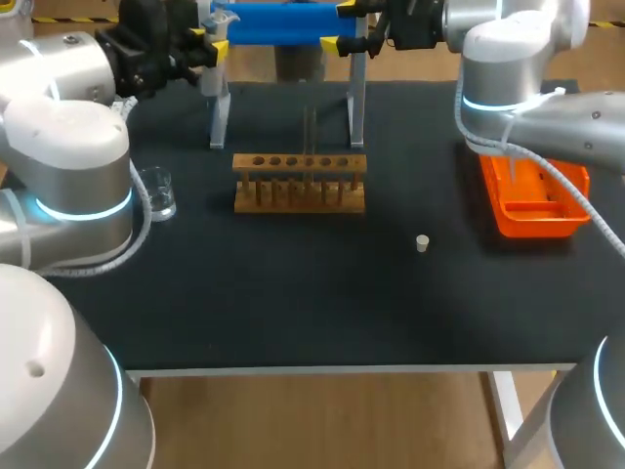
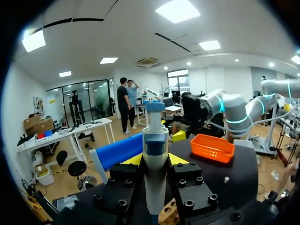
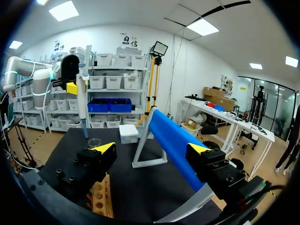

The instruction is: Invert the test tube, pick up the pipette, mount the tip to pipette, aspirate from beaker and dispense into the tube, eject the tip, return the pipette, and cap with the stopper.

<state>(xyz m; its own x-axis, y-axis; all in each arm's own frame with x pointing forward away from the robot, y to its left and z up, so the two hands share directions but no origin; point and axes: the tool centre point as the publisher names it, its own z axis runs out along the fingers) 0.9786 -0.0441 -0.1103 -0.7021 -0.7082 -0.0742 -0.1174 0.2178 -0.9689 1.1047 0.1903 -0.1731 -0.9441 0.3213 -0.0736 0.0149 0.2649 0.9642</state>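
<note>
One pipette (image 2: 155, 136), clamped in left claw (image 2: 154, 160)

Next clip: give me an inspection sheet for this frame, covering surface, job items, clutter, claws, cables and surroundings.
Surface: black table, with a wooden rack near its middle.
Job's things: pipette held up off the table; beaker left of the rack; stopper loose to the rack's right; orange tray at the right edge; blue-barred stand at the back. Whether the rack holds a test tube cannot be told.
Clutter: nothing seen.
Claws: left claw shut on the pipette; right claw open at the stand's blue bar.
Cables: white cable along the right arm, passing over the tray.
Surroundings: nothing seen reaching over the table.
</note>
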